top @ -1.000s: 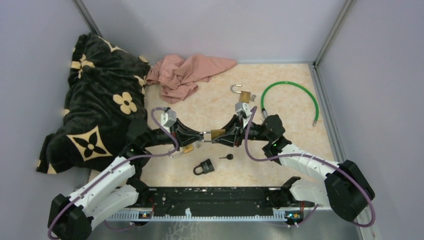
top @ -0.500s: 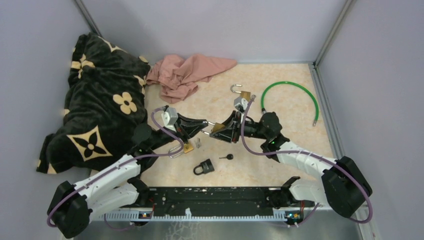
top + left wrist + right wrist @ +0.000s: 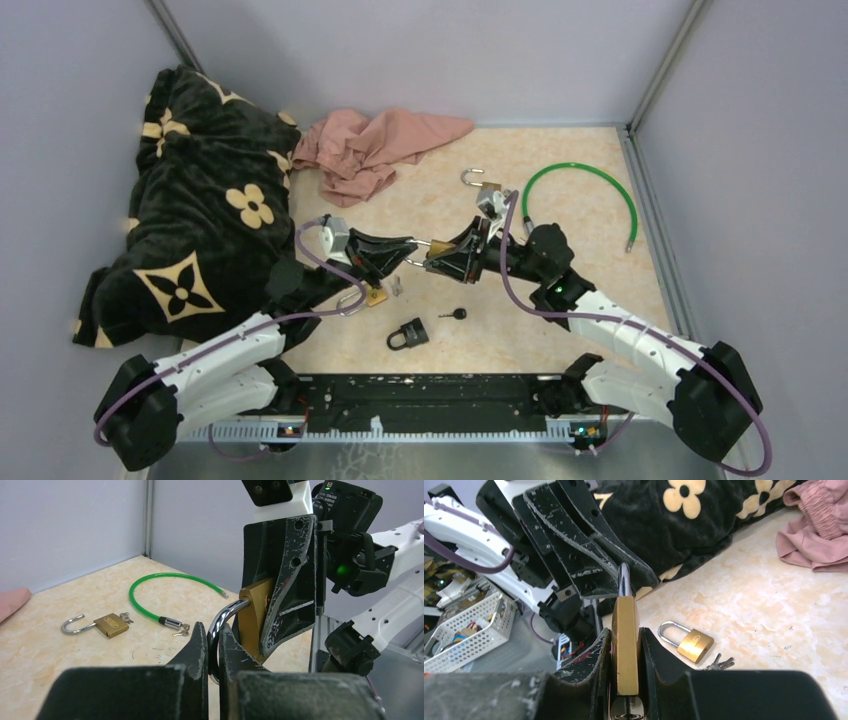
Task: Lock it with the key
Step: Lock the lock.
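Beige marbled tabletop (image 3: pixel 420 190) bore a green cable loop (image 3: pixel 578 166) upper right; at centre the right gripper (image 3: pixel 625 637) clamped a brass padlock (image 3: pixel 437 264), the left gripper (image 3: pixel 212 632) pinched its steel shackle (image 3: pixel 226 616). Only the top view showed a black padlock (image 3: pixel 408 333).

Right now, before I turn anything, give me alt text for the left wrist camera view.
The left gripper is shut on the silver shackle of a brass padlock whose body the right gripper clamps just ahead. On the table behind lie an open padlock and a green cable.
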